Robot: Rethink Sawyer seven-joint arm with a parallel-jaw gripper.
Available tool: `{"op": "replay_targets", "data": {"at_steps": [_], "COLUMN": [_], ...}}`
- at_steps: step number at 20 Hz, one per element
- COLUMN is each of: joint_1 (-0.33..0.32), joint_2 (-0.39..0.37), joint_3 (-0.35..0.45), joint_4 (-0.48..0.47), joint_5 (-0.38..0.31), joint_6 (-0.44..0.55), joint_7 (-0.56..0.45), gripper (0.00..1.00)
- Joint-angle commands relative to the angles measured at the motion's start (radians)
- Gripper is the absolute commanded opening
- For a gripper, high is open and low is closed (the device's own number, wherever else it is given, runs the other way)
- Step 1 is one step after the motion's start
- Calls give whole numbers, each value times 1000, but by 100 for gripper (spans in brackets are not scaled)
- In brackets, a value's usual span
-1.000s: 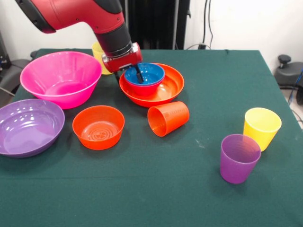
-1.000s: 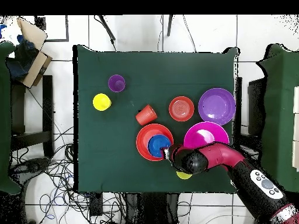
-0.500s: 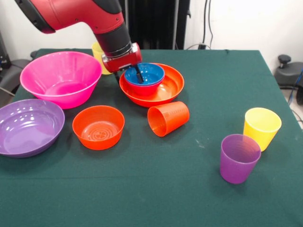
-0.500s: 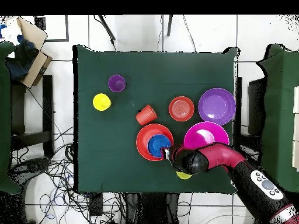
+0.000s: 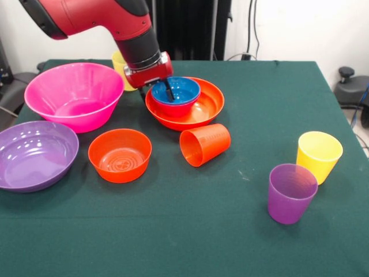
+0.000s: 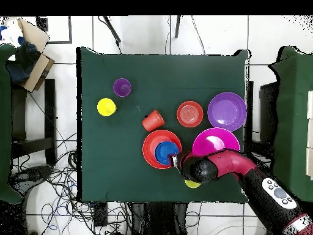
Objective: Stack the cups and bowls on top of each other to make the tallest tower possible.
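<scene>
A blue bowl (image 5: 183, 89) (image 6: 164, 152) sits nested in a small red bowl (image 5: 176, 109), both inside the wide orange bowl (image 5: 209, 107) (image 6: 149, 147). My gripper (image 5: 164, 92) (image 6: 175, 161) reaches down at the blue bowl's rim on the side nearest the big pink bowl (image 5: 72, 95) (image 6: 211, 142). An orange cup (image 5: 206, 143) (image 6: 153, 120) lies on its side. A small orange bowl (image 5: 120, 154) (image 6: 190, 114) and the shallow purple bowl (image 5: 34, 153) (image 6: 227, 111) stand apart. A yellow cup (image 5: 319, 156) (image 6: 106, 107) and a purple cup (image 5: 291, 193) (image 6: 122, 87) stand upright together.
Another yellow cup (image 5: 119, 62) (image 6: 192, 183) stands behind my arm, mostly hidden, near the table's edge. The green cloth (image 5: 259, 104) is bare between the orange cup and the two upright cups. Cables and boxes lie on the floor around the table.
</scene>
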Motion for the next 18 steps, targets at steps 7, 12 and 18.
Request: {"op": "replay_targets", "data": {"at_steps": [7, 12, 18], "joint_1": [52, 64, 57], "joint_2": [0, -22, -54], "joint_3": [-48, -53, -44], "joint_4": [-23, -12, 17], "joint_5": [-101, -87, -65], "joint_6": [-54, -52, -40], "joint_7": [-132, -126, -123], "gripper": [0, 0, 0]}}
